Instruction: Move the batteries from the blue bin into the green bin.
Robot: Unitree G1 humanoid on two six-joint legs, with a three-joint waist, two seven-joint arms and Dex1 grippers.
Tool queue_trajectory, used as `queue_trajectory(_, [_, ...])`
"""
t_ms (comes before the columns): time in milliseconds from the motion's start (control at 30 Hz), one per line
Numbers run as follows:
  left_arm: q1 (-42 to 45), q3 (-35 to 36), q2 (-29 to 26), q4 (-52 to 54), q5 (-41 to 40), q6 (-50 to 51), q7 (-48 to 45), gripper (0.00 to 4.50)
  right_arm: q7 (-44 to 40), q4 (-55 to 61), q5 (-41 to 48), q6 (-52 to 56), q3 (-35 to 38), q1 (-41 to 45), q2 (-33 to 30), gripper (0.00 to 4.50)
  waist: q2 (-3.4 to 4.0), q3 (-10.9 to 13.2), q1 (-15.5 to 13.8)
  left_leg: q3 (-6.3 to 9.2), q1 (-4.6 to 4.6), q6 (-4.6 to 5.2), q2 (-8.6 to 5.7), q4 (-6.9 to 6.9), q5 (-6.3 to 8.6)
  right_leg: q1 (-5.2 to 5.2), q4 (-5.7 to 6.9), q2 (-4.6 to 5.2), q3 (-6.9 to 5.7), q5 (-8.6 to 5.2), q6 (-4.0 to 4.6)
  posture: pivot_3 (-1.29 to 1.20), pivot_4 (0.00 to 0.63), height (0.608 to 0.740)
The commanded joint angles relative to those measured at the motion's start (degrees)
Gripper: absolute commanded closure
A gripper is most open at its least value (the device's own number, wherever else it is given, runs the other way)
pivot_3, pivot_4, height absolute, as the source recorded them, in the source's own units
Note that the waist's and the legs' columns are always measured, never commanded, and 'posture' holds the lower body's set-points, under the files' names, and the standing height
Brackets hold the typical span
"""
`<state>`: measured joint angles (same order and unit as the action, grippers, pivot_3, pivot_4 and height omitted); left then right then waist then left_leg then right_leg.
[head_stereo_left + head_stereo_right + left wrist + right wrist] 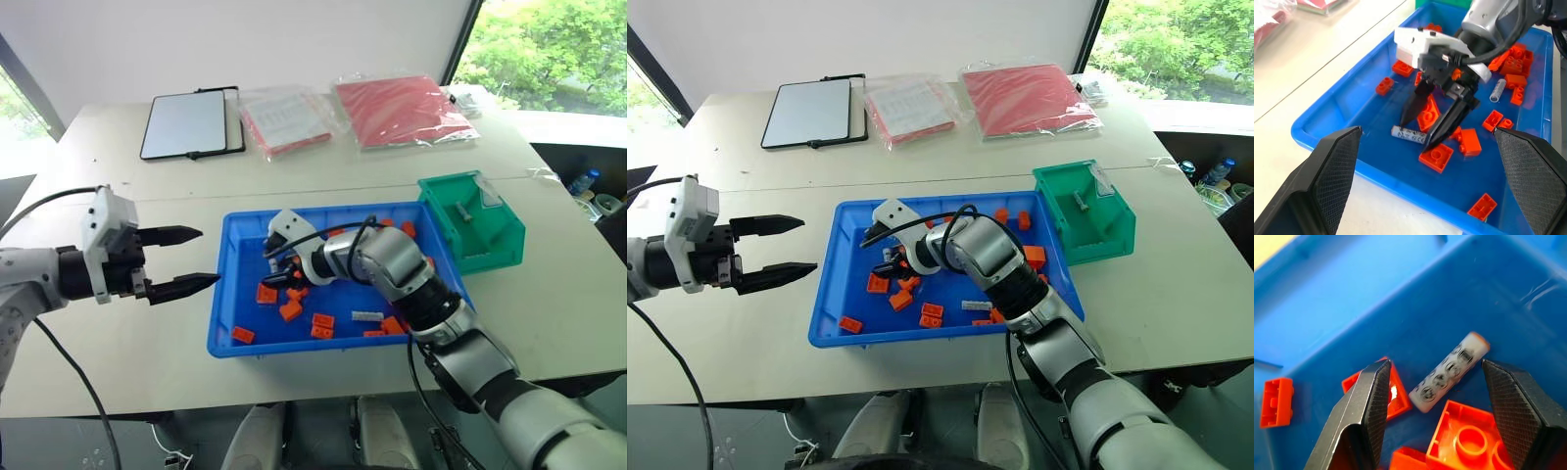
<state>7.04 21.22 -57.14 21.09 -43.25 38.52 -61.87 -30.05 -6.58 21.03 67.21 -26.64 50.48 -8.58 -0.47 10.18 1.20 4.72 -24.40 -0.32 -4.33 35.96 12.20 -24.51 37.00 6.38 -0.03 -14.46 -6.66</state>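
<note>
The right gripper hangs inside the shallow bright-blue plastic bin, its two black fingers spread and grasping nothing, tips straddling a small silver-grey cylindrical battery that lies flat on the bin floor near the bin's left end. Orange studded toy bricks lie just beside the battery, one under each fingertip's path. A second battery rests nearer the bin's front edge, toward its right, among more bricks, and the small deep green plastic bin at the blue bin's far right corner already holds one. The left gripper hovers over the white table beside the bin's left wall, fingers apart and empty.

The battery looks rigid, light and smooth, so it will likely roll or squirt out under an off-centre pinch; taking it across its mid-length, pads square to its sides and clear of the bricks, seems safest.
</note>
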Motion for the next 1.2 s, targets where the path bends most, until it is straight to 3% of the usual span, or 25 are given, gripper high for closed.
queue_trajectory(33, [1.8,0.42,-0.29,0.24,-0.78,-0.04,0.14,0.0,-0.2,0.98,-0.82,0.11,-0.31,-0.65,1.13,1.5,0.0,0.0,0.0,0.0,0.0,0.0,0.0,0.0,0.0,0.0,0.0,-0.01,0.0,0.0,0.0,0.0,0.15,0.734])
queue_trajectory(67, [2.03,0.31,-0.25,0.07,-0.75,-0.03,0.12,0.0,-0.25,0.61,-1.19,-0.26,-0.45,-0.79,1.24,1.5,0.0,-0.01,0.0,0.0,0.01,0.0,0.0,0.0,0.0,0.0,0.0,-0.01,0.0,0.0,0.0,0.0,0.15,0.734])
queue_trajectory(167, [2.48,0.06,-0.1,-0.1,-0.71,0.02,0.06,0.0,-0.41,0.04,-2.28,-1.21,-0.81,-1.25,1.27,2.28,0.0,-0.01,0.04,0.0,0.03,0.0,0.01,-0.01,0.0,0.0,0.01,-0.02,0.0,0.0,0.0,0.0,0.15,0.734])
queue_trajectory(300, [2.95,-0.5,0.02,-0.66,-0.6,-0.11,-0.38,0.0,-0.69,0.79,-3.15,-1.02,-0.23,-1.21,0.9,4.31,0.0,-0.01,0.03,0.0,0.03,-0.01,0.01,-0.02,0.0,0.0,0.01,-0.02,0.0,0.0,0.0,0.0,0.15,0.734])
queue_trajectory(467, [3.05,-1.63,-0.05,-0.76,-1.15,0.08,-1.81,0.0,-0.28,7.49,0.12,4.99,7.47,0.47,0.04,4.31,0.02,0.01,-0.08,0.0,0.03,-0.01,0.02,-0.01,-0.01,0.01,0.01,-0.02,0.0,0.0,0.0,0.0,0.15,0.734])
queue_trajectory(533, [2.81,-2.36,0.31,-0.19,-1.53,0.17,-2.09,0.0,0.37,13.29,2.13,9.58,14.46,1.4,-2.17,4.31,0.03,0.01,-0.19,0.01,0.0,-0.01,0.01,0.0,-0.01,0.0,0.0,-0.02,0.0,0.0,0.0,0.0,0.15,0.734])
queue_trajectory(667, [1.01,-4.13,0.77,2.04,-1.88,-0.15,-3.54,0.0,0.0,23.17,4.47,17.04,28.84,1.38,-14.32,4.31,0.04,0.03,-0.94,0.03,-0.04,-0.01,-0.07,0.06,0.0,0.04,-0.06,0.09,-0.03,0.0,0.0,0.0,0.15,0.734])
queue_trajectory(867, [1.99,-6.79,1.2,0.88,-0.62,-2.1,-5.22,0.0,-2.46,21.88,2.77,14.28,41.23,-8.35,-37.01,4.31,0.01,0.01,-1.21,-0.05,-0.03,0.02,0.01,-0.07,0.01,0.2,-0.42,0.13,-0.07,-0.1,0.18,0.0,0.15,0.734])
queue_trajectory(1033, [4.17,-9.2,1.37,-1.34,0.25,-3.19,-7.08,0.0,-2.15,18.91,1.81,8.07,43.01,-15.0,-40.67,4.31,0.08,0.04,0.27,-0.26,0.0,0.07,0.17,-0.1,0.01,0.18,-0.45,0.13,0.02,-0.11,0.19,0.0,0.15,0.734])
queue_trajectory(1200, [6.1,-10.45,2.13,-2.15,-0.11,-2.87,-7.92,0.0,-0.07,16.65,-1.7,-0.51,40.82,-17.74,-40.94,2.06,0.1,0.05,0.26,-0.29,0.0,0.09,0.21,-0.04,0.01,0.19,-0.44,0.06,0.03,-0.09,0.17,0.0,0.15,0.734])
